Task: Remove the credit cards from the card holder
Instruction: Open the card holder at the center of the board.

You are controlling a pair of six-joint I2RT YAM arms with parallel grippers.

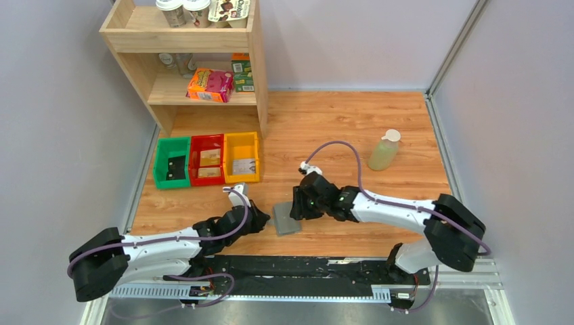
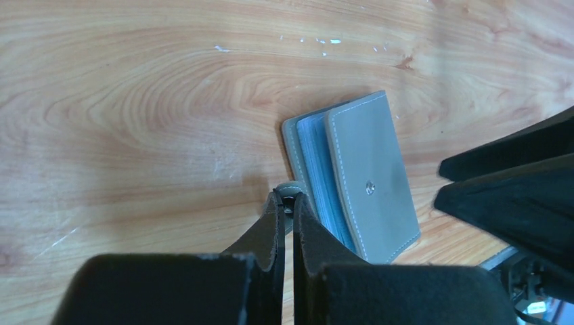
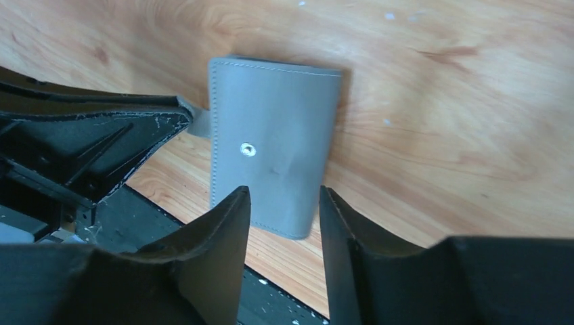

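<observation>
- The bench (image 1: 406, 122) carries the holder (image 1: 287, 218) at lower centre, folded; no cards show.
- The right jaws, spread, hover over its cover, probably ready to open it.
- The left jaws pinch its tab (image 2: 291, 185), seemingly anchoring it.

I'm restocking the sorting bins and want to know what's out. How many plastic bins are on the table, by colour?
Green bin: 1
Red bin: 1
Yellow bin: 1
Total: 3
</observation>
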